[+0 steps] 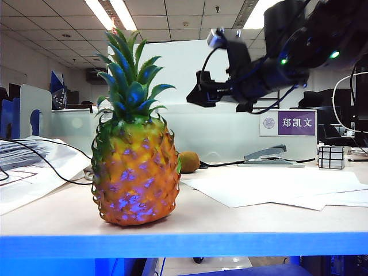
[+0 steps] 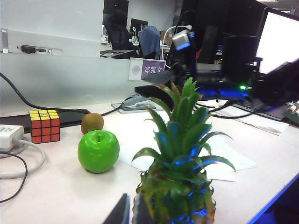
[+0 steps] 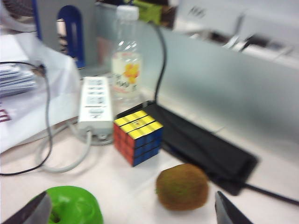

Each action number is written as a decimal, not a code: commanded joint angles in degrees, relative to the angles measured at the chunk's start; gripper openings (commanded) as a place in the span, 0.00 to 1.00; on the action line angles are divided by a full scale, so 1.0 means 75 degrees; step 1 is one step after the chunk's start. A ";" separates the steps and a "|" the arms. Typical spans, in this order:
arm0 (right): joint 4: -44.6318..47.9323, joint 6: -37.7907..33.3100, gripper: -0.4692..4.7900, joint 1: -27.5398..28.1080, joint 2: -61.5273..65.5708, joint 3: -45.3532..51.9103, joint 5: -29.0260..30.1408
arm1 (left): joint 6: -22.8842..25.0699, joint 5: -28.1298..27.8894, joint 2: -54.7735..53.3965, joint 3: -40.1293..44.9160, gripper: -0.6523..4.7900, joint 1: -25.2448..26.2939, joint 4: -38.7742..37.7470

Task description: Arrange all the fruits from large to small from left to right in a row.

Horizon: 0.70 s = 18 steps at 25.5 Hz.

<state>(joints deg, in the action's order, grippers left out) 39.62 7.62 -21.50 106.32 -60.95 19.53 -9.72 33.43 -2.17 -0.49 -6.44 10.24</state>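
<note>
Your left claw (image 2: 130,210) sits narrowed, empty, just in front of the pineapple (image 1: 135,172); take that stiff, knobbly body low. Beyond the pineapple on the table (image 1: 241,221), the glossy apple (image 2: 98,150) may slip. Just past it, the fuzzy kiwi (image 3: 182,186) grips easily; your right claw (image 3: 131,210) hovers wide above both. The bottle (image 3: 125,56) label is unreadable.

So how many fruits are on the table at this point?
3. The pineapple stands at the front edge. The green apple sits behind it. The kiwi lies just beyond the apple, near the puzzle cube. Nothing suggests another hidden.
</note>
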 commanded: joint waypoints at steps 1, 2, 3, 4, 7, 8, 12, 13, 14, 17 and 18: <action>-0.1309 -0.0192 1.00 0.0085 0.0606 -0.0749 0.0924 | 0.0079 0.0070 -0.0003 -0.0009 0.35 0.0003 0.0073; -0.2052 -0.0187 1.00 0.0085 0.0787 -0.1125 0.1370 | 0.0187 0.0332 -0.0003 -0.0009 0.42 0.0003 0.0076; -0.2390 -0.0166 1.00 0.0085 0.0863 -0.1300 0.1585 | 0.0242 0.0423 -0.0003 -0.0009 0.42 0.0000 0.0073; -0.2669 -0.0029 1.00 0.0073 0.0970 -0.1492 0.1821 | 0.0274 0.0571 -0.0003 -0.0009 0.42 0.0000 0.0073; -0.2757 0.0009 1.00 0.0070 0.1110 -0.1667 0.1947 | 0.0425 0.0804 -0.0003 -0.0009 0.42 0.0000 0.0070; -0.3188 0.0044 1.00 0.0082 0.1128 -0.1816 0.2154 | 0.0443 0.0866 -0.0003 -0.0009 0.42 0.0000 0.0070; -0.3995 0.0629 1.00 0.0052 0.1204 -0.2136 0.2468 | 0.0446 0.0868 -0.0003 -0.0009 0.42 0.0000 0.0073; -0.4083 0.0644 1.00 0.0052 0.1241 -0.2197 0.2678 | 0.0469 0.0868 -0.0003 -0.0009 0.42 0.0000 0.0070; -0.4086 0.0615 1.00 0.0052 0.1303 -0.2221 0.2885 | 0.0475 0.0921 -0.0003 -0.0009 0.42 0.0000 0.0073; -0.4124 0.0603 1.00 0.0052 0.1472 -0.2261 0.3075 | 0.0493 0.1067 -0.0003 -0.0009 0.42 0.0000 0.0076; -0.4130 0.0592 1.00 0.0052 0.1588 -0.2305 0.3066 | 0.0495 0.1078 0.0000 -0.0009 0.42 0.0000 0.0079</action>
<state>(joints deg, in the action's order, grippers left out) 8.29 12.03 -21.04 117.80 -77.71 41.80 -6.20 41.01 -2.15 -0.49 -6.44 10.26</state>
